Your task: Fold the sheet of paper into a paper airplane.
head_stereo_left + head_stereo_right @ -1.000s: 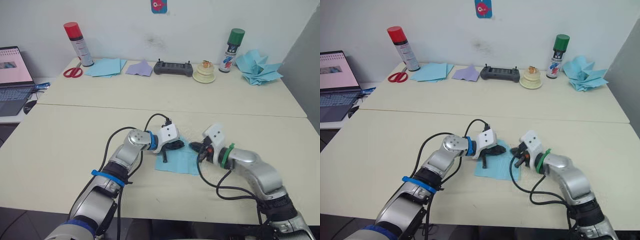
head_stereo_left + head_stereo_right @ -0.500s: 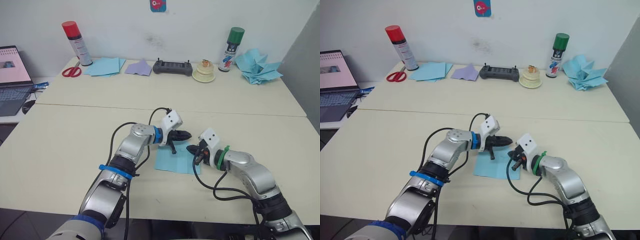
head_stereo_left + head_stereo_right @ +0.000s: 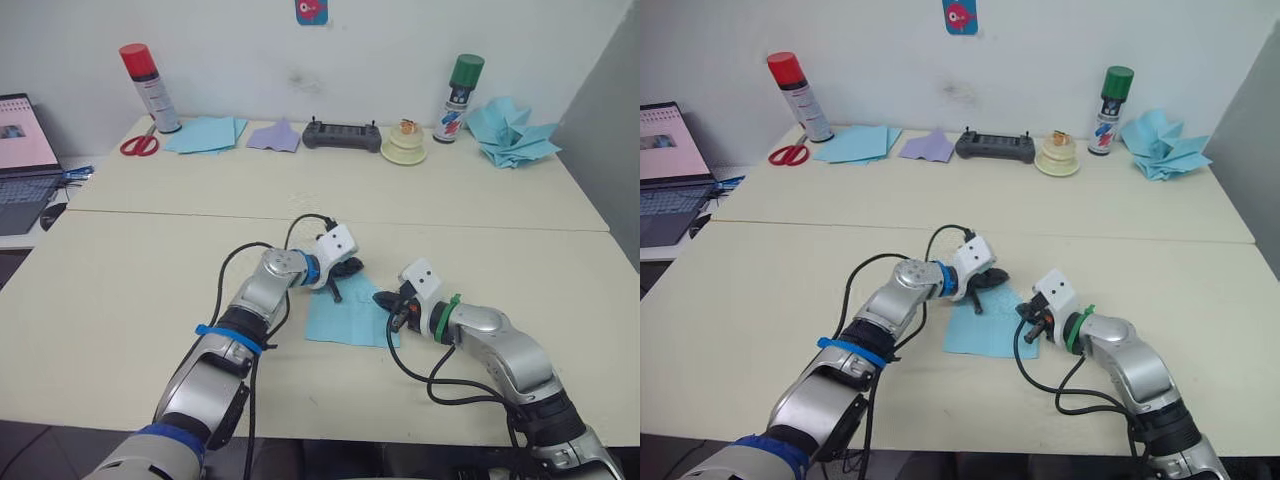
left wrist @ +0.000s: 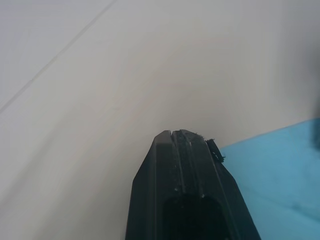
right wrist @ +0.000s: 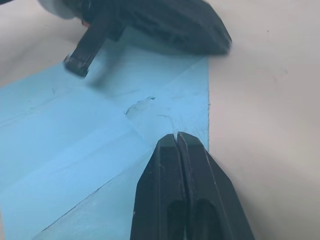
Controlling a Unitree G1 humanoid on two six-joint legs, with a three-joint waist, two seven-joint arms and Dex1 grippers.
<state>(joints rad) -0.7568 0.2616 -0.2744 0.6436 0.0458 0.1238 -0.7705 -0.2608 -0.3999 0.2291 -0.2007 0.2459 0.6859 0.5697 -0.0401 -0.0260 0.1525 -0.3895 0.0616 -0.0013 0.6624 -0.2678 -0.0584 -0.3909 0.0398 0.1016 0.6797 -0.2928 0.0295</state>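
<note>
Sheet of paper (image 3: pixel 348 317): light blue, creased, lying flat on the near part of the counter (image 3: pixel 140 270), between the two pincers.
Left pincer (image 3: pixel 347 272): at the sheet's far left corner; the left wrist view shows its two black fingers (image 4: pixel 185 150) pressed together with nothing between them, the tip over bare counter just beside the paper's edge.
Right pincer (image 3: pixel 1026 313): at the sheet's right edge; the right wrist view shows its fingers (image 5: pixel 177 147) closed flush against each other, tip resting on the paper near a small crumpled dent and a diagonal crease, details the head views do not resolve.
Cross view: the right wrist view also catches the left pincer lying across the sheet's far corner.
Back of counter, head views: red-capped spray can (image 3: pixel 140 87), scissors (image 3: pixel 138 145), stack of blue sheets (image 3: pixel 204 133), lilac paper piece (image 3: pixel 274 137), black controller (image 3: pixel 341 135), green-capped spray can (image 3: pixel 455 97), heap of blue paper planes (image 3: pixel 510 132).
Far left: open laptop (image 3: pixel 22 150).
</note>
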